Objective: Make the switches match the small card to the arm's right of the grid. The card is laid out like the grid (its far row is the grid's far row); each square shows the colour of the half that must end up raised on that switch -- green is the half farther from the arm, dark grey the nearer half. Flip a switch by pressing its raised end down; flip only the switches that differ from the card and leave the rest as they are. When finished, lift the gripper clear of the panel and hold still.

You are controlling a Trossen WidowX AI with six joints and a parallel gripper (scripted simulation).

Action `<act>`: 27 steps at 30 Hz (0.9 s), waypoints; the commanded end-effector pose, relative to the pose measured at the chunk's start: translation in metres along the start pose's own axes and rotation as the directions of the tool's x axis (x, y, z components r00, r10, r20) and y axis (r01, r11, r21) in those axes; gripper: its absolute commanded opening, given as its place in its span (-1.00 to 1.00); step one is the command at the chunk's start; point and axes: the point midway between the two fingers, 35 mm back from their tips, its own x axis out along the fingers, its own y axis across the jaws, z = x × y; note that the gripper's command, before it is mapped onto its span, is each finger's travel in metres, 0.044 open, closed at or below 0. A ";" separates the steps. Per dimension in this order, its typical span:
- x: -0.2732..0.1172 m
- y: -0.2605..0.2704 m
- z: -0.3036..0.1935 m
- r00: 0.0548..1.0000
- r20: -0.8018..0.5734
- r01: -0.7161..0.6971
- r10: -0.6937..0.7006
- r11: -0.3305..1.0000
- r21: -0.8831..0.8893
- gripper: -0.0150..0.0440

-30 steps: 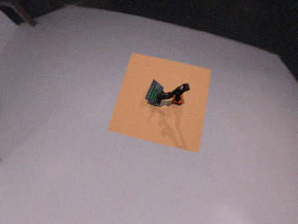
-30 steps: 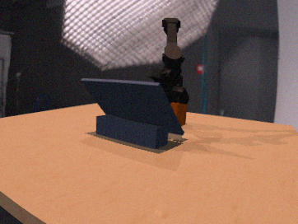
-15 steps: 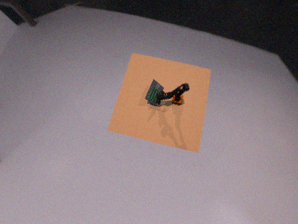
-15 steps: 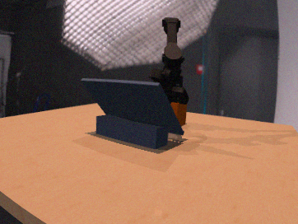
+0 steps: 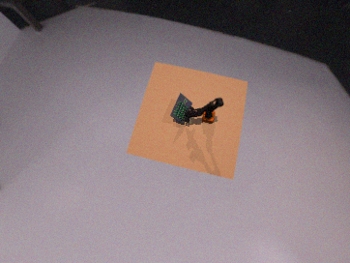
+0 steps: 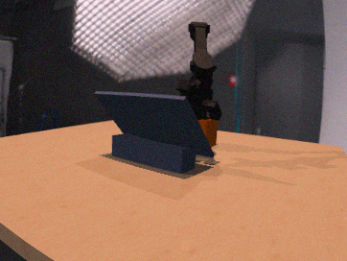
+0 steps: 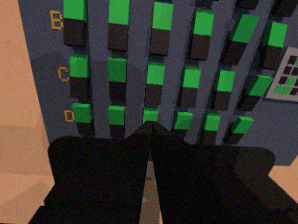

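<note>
Pincer (image 7: 150,125) pressed together, hiding part of row D's third switch (image 7: 150,115).

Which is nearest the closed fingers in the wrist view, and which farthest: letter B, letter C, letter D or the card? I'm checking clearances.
1. Letter D: left, beside the bottom row.
2. Letter C: left, above D.
3. Letter B: upper left.

Card: right edge; too close to call against B.

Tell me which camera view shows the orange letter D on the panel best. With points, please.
The wrist view: there the orange painted letter D (image 7: 69,116) is large enough to read, left of its row of switches. The top view is too small to make it out; the exterior view shows only the panel's back.
</note>
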 end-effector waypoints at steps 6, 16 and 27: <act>-0.053 0.000 -0.001 1.000 0.031 -0.007 0.006 1.000 0.004 -0.49; -0.054 -0.043 -0.010 1.000 0.018 -0.004 0.004 1.000 0.006 -0.49; -0.035 -0.062 -0.017 0.999 0.045 -0.002 0.002 1.000 0.000 -0.49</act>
